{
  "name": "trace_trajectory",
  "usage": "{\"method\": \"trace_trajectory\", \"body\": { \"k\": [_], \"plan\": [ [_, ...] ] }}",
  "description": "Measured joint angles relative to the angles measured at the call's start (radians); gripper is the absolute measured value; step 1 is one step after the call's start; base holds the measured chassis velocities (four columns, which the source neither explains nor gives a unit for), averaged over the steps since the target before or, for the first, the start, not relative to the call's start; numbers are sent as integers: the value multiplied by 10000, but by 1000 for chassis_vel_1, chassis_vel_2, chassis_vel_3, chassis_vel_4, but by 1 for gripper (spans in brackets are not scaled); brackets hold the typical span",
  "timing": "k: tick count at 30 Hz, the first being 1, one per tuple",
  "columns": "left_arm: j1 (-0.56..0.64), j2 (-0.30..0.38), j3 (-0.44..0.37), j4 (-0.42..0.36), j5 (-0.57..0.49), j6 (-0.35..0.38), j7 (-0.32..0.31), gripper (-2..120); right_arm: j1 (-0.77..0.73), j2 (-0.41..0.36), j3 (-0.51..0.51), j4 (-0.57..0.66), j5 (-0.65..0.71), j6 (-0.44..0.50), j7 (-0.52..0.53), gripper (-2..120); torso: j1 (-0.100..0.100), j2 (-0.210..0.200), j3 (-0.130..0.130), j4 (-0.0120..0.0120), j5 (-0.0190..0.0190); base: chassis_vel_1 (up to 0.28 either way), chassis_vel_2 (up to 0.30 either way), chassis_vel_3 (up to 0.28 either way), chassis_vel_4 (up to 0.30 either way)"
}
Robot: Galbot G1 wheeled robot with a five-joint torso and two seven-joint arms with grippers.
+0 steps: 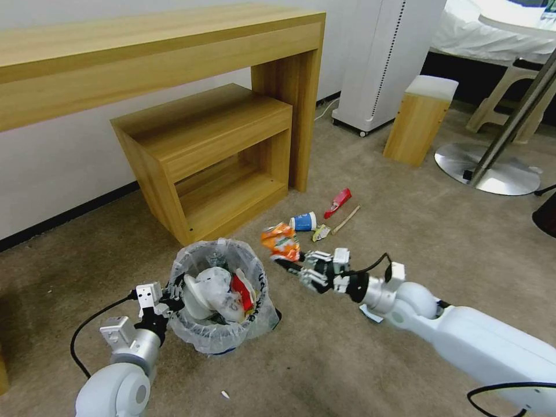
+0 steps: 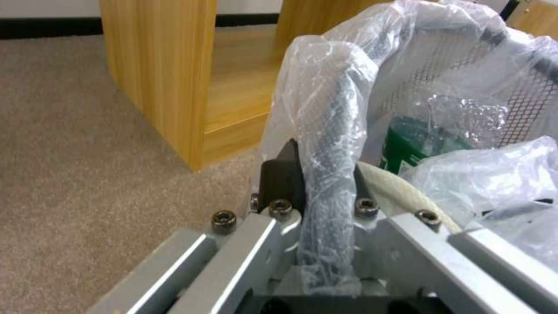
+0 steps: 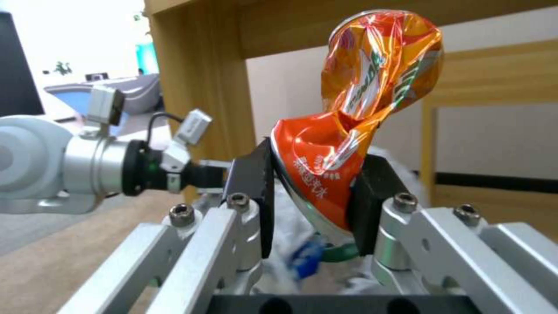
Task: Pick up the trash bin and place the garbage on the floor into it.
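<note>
Most of the job looks done to me: the trash bin (image 1: 223, 301) stands on the carpet in front of the low wooden shelf (image 1: 208, 156), and its clear liner already holds a heap of white stuff, something red-and-white and a bottle with a green label (image 2: 416, 146). My left pincer (image 1: 168, 300) is clamped on the bin's rim, the bagged wire edge nipped between its two fingers at the bin's left side. My right pincer (image 1: 298, 267) hangs just beside the bin, to its right and not yet over the opening, closed narrow on the crushed orange can (image 3: 348, 131), which sticks up from between the pads. Left on the floor beyond it I judge four small bits: the blue-white cup (image 1: 304, 221), the red wrapper (image 1: 338, 202), the wooden stick (image 1: 346, 220), and a small yellowish scrap (image 1: 321, 233) between cup and stick.
</note>
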Motion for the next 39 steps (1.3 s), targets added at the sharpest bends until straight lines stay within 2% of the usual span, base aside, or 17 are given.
{"method": "trace_trajectory", "body": {
  "k": [16,28,30,33,36,38,39],
  "plan": [
    [113,-141,-34,-223,43,-10,28,2,310,1106,-997,-1495,-60,256,172,24,0,0,0,1,2,0,0,0,0],
    [157,-189,-47,-324,46,-41,95,2,447,1373,-1404,-1406,-435,-81,938,23,0,0,0,1,3,0,0,0,0],
    [163,-201,-44,-326,56,-41,103,2,446,1335,-1434,-1359,-520,-174,989,25,0,1,-1,1,3,0,0,0,0],
    [160,-221,-46,-348,60,-42,111,2,383,1228,-1481,-1125,-621,-279,1228,40,0,1,-1,1,4,0,0,0,0],
    [160,-220,-44,-353,64,-41,118,2,327,1155,-1493,-981,-670,-322,1402,46,1,0,-1,1,1,0,0,0,0],
    [161,-251,-43,-357,79,-41,121,2,238,1090,-1420,-850,-754,-349,1477,59,0,1,-1,0,3,0,0,0,0],
    [161,-251,-43,-357,79,-41,121,2,238,1090,-1420,-850,-754,-349,1477,59,0,1,-1,0,3,0,0,0,0]
  ]
}}
